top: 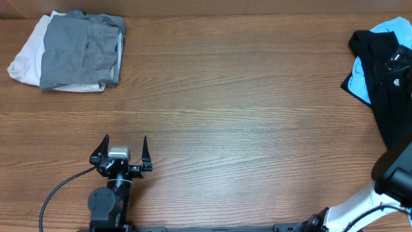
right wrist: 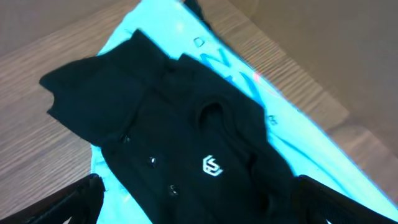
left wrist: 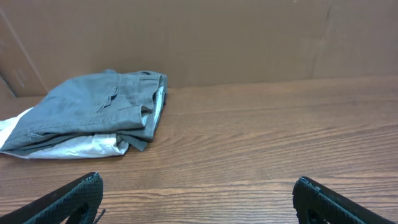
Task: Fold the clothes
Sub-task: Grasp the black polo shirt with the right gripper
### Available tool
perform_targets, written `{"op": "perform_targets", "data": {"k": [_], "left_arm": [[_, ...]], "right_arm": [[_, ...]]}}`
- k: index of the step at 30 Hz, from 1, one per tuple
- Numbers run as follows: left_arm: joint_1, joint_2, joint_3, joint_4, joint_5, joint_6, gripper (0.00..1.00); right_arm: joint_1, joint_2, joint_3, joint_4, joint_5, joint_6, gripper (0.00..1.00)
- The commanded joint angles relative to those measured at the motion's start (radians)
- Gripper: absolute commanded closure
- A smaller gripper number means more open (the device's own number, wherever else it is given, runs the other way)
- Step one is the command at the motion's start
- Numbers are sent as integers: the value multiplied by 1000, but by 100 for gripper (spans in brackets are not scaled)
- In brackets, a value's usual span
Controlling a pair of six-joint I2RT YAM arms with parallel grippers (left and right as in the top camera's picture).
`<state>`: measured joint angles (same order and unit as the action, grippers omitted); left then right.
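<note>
Wooden table (top: 225, 96), two clothes piles at opposite far corners.

Right side: black shirt (right wrist: 174, 143) is directly below the right claw (right wrist: 196, 180), crumpled and unfolded, filling most of the wrist view between the two fingertips. It lies on top of a light blue garment (right wrist: 249, 81), which sticks out beyond the claw on the far side and to its left. In the overhead the black shirt (top: 393, 84) runs from the blue one (top: 393, 27) down toward the right arm.

Left side: grey garment (left wrist: 93, 106) is ahead of the left claw (top: 125, 147) and off to its left, well apart. It is folded and sits on a white garment (left wrist: 68, 146), whose edge shows beneath it and further left.

Claws: both released, jaws spread wide, nothing between the fingers. The left one hangs over bare wood, touching no fabric.

Small stuff: white logo (right wrist: 212, 165) on the shirt, just ahead of the right claw's gap, with a row of small buttons (right wrist: 152, 161) to its left.
</note>
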<state>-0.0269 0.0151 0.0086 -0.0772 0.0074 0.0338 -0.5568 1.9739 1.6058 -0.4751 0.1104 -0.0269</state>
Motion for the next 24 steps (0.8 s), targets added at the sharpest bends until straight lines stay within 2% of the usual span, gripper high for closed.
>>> {"op": "perform_targets", "data": {"k": [1, 6, 9, 13, 17, 24], "left_arm": [[-5, -9, -3, -1, 8, 19, 0], [-5, -9, -3, 0, 8, 19, 0], [-5, -9, -3, -1, 8, 19, 0], [-5, -9, -3, -1, 8, 19, 0], [-5, -9, -3, -1, 8, 19, 0], [-5, -9, -3, 0, 8, 19, 0]], "right_arm": [[12, 103, 120, -19, -61, -8, 0], [12, 246, 359, -179, -60, -30, 0], [6, 298, 422, -217, -25, -26, 0], [-12, 326, 447, -227, 47, -27, 0], [-52, 327, 447, -201, -30, -52, 0], [-56, 360, 447, -137, -33, -52, 2]]}}
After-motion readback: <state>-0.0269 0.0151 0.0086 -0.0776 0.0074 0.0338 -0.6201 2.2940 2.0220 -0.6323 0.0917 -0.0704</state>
